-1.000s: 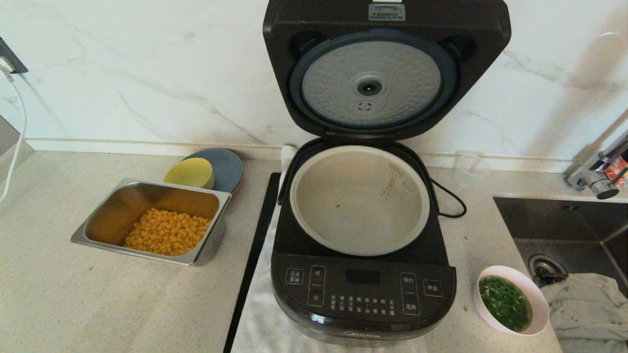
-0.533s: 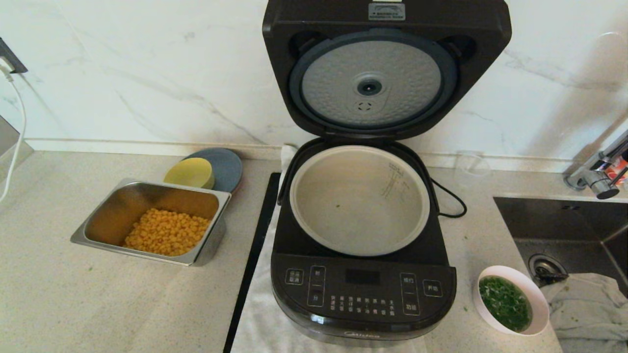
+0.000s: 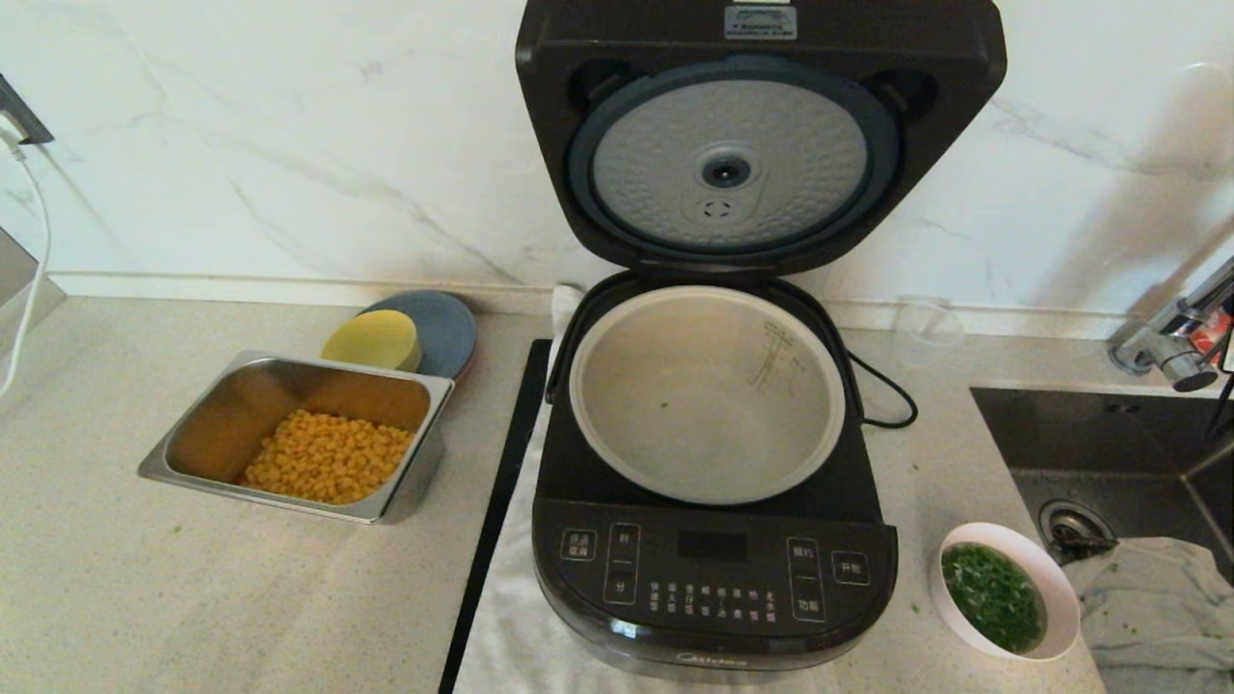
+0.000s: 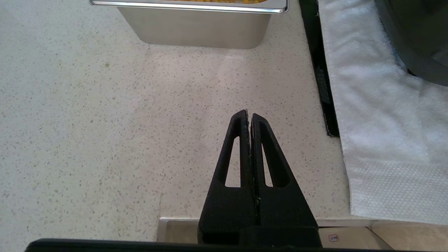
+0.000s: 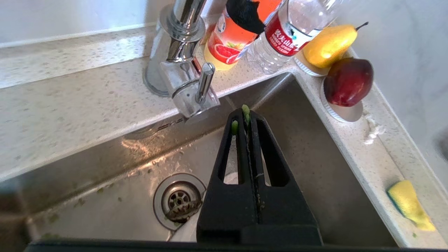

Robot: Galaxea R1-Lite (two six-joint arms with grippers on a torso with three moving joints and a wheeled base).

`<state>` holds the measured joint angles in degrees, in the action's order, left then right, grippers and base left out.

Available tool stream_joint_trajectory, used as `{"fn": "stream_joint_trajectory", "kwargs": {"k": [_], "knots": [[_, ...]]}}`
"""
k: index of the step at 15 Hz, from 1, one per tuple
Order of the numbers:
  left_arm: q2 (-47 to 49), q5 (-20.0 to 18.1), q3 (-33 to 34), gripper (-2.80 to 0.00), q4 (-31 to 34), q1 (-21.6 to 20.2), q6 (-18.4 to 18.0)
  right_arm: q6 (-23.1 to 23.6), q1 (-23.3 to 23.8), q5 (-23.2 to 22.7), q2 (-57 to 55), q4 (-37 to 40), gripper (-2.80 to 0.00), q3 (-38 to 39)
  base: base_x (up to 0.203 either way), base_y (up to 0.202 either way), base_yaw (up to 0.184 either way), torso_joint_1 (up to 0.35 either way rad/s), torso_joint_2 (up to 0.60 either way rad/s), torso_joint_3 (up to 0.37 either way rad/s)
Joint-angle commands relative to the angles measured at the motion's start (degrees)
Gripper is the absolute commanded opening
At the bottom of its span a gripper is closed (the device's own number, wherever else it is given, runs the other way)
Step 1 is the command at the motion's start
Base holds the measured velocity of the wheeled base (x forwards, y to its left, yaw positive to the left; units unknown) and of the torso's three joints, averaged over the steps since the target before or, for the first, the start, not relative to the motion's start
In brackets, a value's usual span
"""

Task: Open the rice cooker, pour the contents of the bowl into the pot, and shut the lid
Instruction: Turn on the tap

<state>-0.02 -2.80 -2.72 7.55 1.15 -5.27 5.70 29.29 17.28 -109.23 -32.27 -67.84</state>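
The speckled counter (image 3: pixel 145 598) carries steel tray (image 3: pixel 386 506), rice cooker (image 3: pixel 713 588), bowl (image 3: pixel 1060 602).

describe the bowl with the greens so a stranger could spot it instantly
Start at the big black rice cooker with its lid raised. On the counter at its front right corner, beside the sink, sits the bowl. It alone is small, round and white, holding chopped green bits.

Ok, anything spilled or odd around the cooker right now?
Green herb bits cling to the shut right gripper over the sink, and one fleck lies in the pot. Bowl upright, still full.
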Motion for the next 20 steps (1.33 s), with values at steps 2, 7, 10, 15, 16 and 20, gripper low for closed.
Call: {"fn": "stream_joint_trajectory", "kwargs": {"k": [2, 7, 10, 15, 16, 20], "knots": [[-0.06, -0.01, -0.01, -2.8, 0.04, 0.0, -0.04, -0.11, 0.32, 0.2, -4.29, -0.16, -2.8, -3.58, 0.0, 0.0, 0.0, 0.0, 0.0, 0.0], [-0.06, -0.01, -0.01, -2.8, 0.1, 0.0, -0.01, -0.26, 0.1, 0.03, -6.92, -0.16, -2.8, -8.07, 0.0, 0.0, 0.0, 0.0, 0.0, 0.0], [-0.06, -0.01, -0.01, -2.8, 0.01, 0.0, -0.09, -0.42, -0.11, -0.67, -7.97, -0.2, -2.8, -8.72, 0.0, 0.0, 0.0, 0.0, 0.0, 0.0], [-0.06, -0.01, -0.01, -2.8, 0.1, 0.0, -0.09, -1.29, -0.38, -1.3, -10.07, -0.16, -2.8, -11.55, 0.0, 0.0, 0.0, 0.0, 0.0, 0.0], [-0.06, -0.01, -0.01, -2.8, 0.1, 0.0, -0.09, -1.24, -0.38, -1.28, -10.3, -0.16, -2.8, -11.96, 0.0, 0.0, 0.0, 0.0, 0.0, 0.0], [-0.06, -0.01, -0.01, -2.8, 0.1, 0.0, -0.05, -1.22, -0.38, -1.37, -9.86, -0.16, -2.8, -12.41, 0.0, 0.0, 0.0, 0.0, 0.0, 0.0]]}}
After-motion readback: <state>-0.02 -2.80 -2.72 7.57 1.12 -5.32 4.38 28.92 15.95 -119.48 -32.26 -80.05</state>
